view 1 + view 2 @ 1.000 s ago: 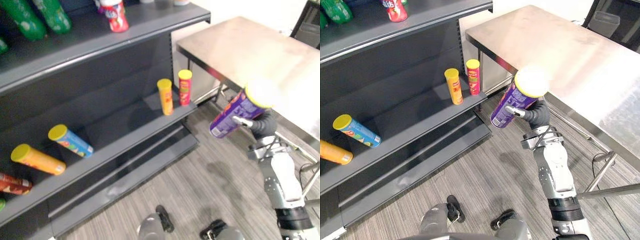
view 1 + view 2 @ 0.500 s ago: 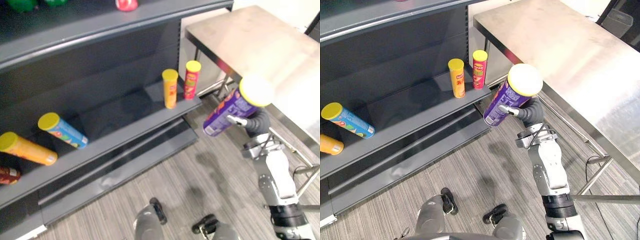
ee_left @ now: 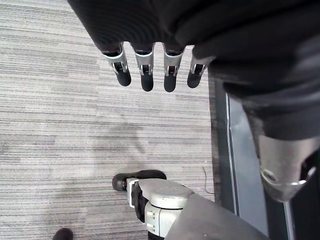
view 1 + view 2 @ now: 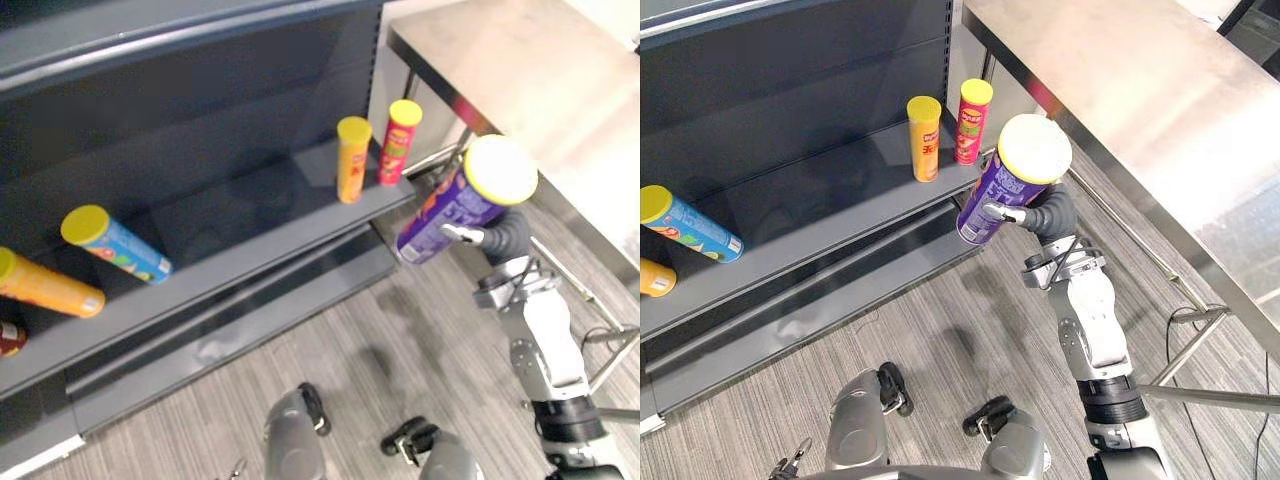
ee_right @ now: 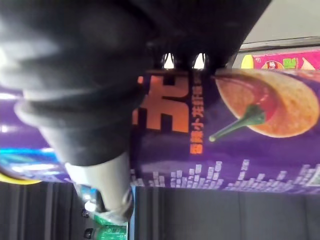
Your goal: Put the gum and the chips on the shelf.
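The right arm [image 4: 1092, 325] was silver-grey, built of smooth rounded segments with a dark band lower down. A dark ribbed cover wrapped the right hand [image 4: 1050, 212] and its wrist. The left hand [image 3: 200, 30] wore the same cover, its silver fingers [image 3: 145, 75] dark-tipped.

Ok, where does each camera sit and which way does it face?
Left eye view: head, looking down at the shelf and floor; right hand grips the chips can.
Right eye view: beside it, same scene.
Left wrist view: faces floor past the open left hand.
Right wrist view: close against the can.
Shared: eye views and right wrist view show it.
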`<state>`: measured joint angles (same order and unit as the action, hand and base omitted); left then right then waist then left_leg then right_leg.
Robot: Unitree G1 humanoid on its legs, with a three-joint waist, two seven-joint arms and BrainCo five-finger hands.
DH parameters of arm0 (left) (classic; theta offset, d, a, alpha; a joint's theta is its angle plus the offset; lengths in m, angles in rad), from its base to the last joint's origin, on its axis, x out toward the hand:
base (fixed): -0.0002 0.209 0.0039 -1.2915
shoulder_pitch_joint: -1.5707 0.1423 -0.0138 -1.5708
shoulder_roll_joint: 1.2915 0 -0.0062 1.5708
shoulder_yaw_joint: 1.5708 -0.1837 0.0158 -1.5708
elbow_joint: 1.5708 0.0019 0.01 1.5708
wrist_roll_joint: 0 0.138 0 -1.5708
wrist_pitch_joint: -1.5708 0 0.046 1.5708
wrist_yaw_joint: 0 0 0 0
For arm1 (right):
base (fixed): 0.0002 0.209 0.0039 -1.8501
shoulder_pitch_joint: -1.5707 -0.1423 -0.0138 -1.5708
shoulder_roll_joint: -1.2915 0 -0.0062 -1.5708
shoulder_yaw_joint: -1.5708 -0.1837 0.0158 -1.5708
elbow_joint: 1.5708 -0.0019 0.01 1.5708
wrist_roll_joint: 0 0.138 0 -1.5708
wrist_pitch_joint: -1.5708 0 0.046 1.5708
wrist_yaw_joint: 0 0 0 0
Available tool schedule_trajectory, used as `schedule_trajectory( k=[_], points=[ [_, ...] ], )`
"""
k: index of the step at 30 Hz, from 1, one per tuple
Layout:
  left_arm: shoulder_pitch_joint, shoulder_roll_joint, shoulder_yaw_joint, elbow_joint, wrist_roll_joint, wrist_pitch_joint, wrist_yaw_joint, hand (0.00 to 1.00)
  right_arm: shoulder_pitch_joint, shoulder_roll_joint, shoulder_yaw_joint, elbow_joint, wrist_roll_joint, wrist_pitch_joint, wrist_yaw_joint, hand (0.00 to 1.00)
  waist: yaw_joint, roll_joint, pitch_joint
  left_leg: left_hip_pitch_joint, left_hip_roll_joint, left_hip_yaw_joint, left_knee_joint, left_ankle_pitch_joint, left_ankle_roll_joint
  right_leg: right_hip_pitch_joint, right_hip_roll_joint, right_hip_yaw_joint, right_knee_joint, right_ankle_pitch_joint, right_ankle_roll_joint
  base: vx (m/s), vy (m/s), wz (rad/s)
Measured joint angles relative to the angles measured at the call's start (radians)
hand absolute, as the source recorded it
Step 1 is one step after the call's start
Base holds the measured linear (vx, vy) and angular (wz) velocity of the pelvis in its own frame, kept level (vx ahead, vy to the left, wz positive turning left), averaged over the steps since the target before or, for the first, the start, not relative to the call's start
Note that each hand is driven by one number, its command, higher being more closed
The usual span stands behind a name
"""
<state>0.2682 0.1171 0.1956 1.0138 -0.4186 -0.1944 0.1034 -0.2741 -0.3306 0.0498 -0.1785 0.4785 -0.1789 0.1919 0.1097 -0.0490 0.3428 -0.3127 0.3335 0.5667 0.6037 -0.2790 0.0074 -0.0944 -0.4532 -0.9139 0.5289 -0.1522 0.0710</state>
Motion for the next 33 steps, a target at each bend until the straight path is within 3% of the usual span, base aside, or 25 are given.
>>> schedule_trajectory(
  k=[8, 10, 11, 12, 14, 15, 19, 20, 22, 25, 28, 33],
  points=[
    [0.000, 0.001, -0.004, -0.015, 0.003, -0.003, 0.002, 0.00, -0.010, -0.001, -0.004, 0.000, -0.008, -0.002, 0.003, 1.00, 0.001, -0.006, 0.014, -0.039, 0.006, -0.035, 0.078, -0.059, 0.020, -0.004, -0.022, 0.030, 0.046, 0.007, 0.016, -0.02, 0.022, 0.07],
    [-0.010, 0.010, -0.014, -0.034, 0.010, -0.001, 0.002, 0.00, 0.006, -0.005, -0.010, 0.000, -0.008, -0.004, 0.003, 1.00, -0.005, -0.004, 0.016, -0.062, -0.022, -0.070, 0.081, -0.068, 0.034, -0.083, -0.054, 0.187, 0.168, 0.083, -0.101, -0.08, 0.144, 0.69],
    [-0.010, 0.026, -0.031, -0.048, 0.017, 0.001, 0.004, 0.00, 0.027, -0.003, -0.010, -0.001, -0.008, -0.013, 0.000, 1.00, -0.025, 0.003, 0.020, -0.068, -0.063, -0.130, 0.076, -0.066, 0.037, -0.166, -0.042, 0.371, 0.266, 0.174, -0.208, -0.04, 0.211, 1.21],
    [-0.012, 0.051, -0.051, -0.058, 0.032, 0.010, 0.010, 0.00, 0.062, -0.001, -0.009, -0.002, -0.008, -0.032, -0.005, 1.00, -0.036, 0.013, 0.029, -0.073, -0.101, -0.204, 0.074, -0.063, 0.035, -0.222, 0.028, 0.581, 0.301, 0.171, -0.154, 0.01, 0.168, 1.31],
    [-0.030, 0.084, -0.056, -0.061, 0.030, 0.028, 0.022, 0.00, 0.096, -0.001, -0.005, -0.013, -0.010, -0.038, -0.035, 1.00, -0.043, 0.012, 0.029, -0.081, -0.166, -0.300, 0.072, -0.065, 0.052, -0.238, 0.123, 0.739, 0.271, 0.084, -0.062, 0.09, 0.100, 1.48],
    [-0.043, 0.100, -0.062, -0.058, 0.028, 0.040, 0.029, 0.00, 0.104, -0.001, -0.003, -0.021, -0.010, -0.046, -0.053, 1.00, -0.049, 0.004, 0.032, -0.082, -0.208, -0.327, 0.067, -0.065, 0.052, -0.247, 0.148, 0.778, 0.230, 0.052, -0.017, 0.13, 0.008, 1.52],
    [-0.064, 0.104, -0.068, -0.025, 0.028, 0.040, 0.028, 0.00, 0.100, -0.001, -0.002, -0.046, -0.009, -0.066, -0.068, 1.00, -0.051, -0.001, 0.035, -0.085, -0.277, -0.343, 0.067, -0.057, 0.047, -0.294, 0.196, 0.873, 0.074, 0.041, 0.045, 0.16, -0.086, 1.07],
    [-0.067, 0.086, -0.071, -0.006, 0.028, 0.037, 0.029, 0.00, 0.094, -0.001, -0.002, -0.047, -0.009, -0.068, -0.068, 1.00, -0.050, 0.014, 0.039, -0.084, -0.287, -0.366, 0.069, -0.055, 0.050, -0.281, 0.195, 0.876, 0.061, 0.028, 0.070, 0.19, -0.107, 0.83],
    [-0.063, 0.074, -0.069, 0.013, 0.028, 0.030, 0.030, 0.00, 0.080, -0.001, 0.005, -0.047, -0.008, -0.068, -0.067, 1.00, -0.039, 0.017, 0.038, -0.084, -0.286, -0.383, 0.064, -0.048, 0.053, -0.251, 0.205, 0.863, 0.012, 0.007, 0.099, 0.19, -0.111, 0.25],
    [-0.065, 0.027, -0.069, 0.017, 0.028, 0.021, 0.022, 0.00, 0.034, -0.001, 0.009, -0.040, -0.006, -0.068, -0.061, 1.00, -0.029, 0.016, 0.038, -0.061, -0.277, -0.386, 0.013, -0.018, 0.021, -0.207, 0.223, 0.853, -0.062, -0.007, 0.109, 0.15, -0.149, 0.00],
    [-0.066, 0.007, -0.070, 0.008, 0.028, -0.007, 0.018, 0.00, 0.008, -0.002, 0.026, -0.041, -0.005, -0.068, -0.074, 1.00, -0.033, 0.015, 0.038, -0.012, -0.273, -0.392, -0.067, 0.017, -0.009, -0.178, 0.233, 0.835, -0.085, -0.014, 0.095, 0.08, -0.173, 0.04],
    [-0.066, 0.008, -0.071, 0.011, 0.028, -0.022, 0.017, 0.00, 0.004, -0.001, 0.040, -0.018, -0.006, -0.068, -0.080, 1.00, -0.071, 0.014, 0.038, 0.000, -0.264, -0.420, -0.163, 0.078, -0.034, -0.180, 0.251, 0.807, -0.108, -0.021, 0.071, 0.00, -0.160, 0.13]
  ],
)
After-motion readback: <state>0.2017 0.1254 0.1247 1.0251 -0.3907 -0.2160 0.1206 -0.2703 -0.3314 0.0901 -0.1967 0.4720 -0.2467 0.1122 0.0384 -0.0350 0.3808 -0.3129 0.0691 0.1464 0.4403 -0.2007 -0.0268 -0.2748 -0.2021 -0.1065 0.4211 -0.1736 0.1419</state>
